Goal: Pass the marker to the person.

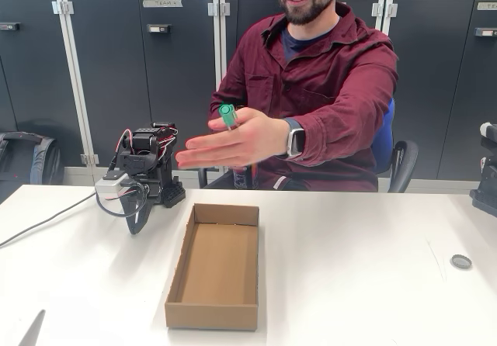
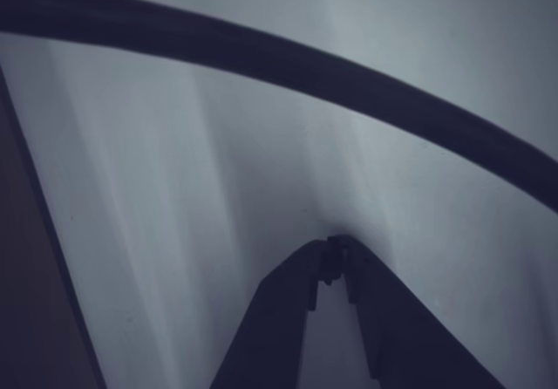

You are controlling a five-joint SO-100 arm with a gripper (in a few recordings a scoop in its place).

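Marker (image 1: 227,114) position: held in the person's hand (image 1: 233,140), which reaches out over the far edge of the table (image 1: 349,268), well above the cardboard box (image 1: 215,264). The green cap stands up between the fingers; the barrel is hidden behind the hand.

Arm status: folded low at the far left of the table, near the box's far left corner. The gripper (image 1: 137,220) points down at the tabletop. In the wrist view the gripper (image 2: 334,254) shows its two fingertips meeting at the tip, with nothing between them, directly above the bare white surface. A dark cable (image 2: 288,66) crosses that view.

Step assessment: the marker is with the person, well apart from the gripper, and the arm sits in what appears to be its rest posture. Judged from this layout, the handover is not yet complete.

Next move: open the gripper to take the marker from the person. For that, the marker must first be brought within the arm's reach.
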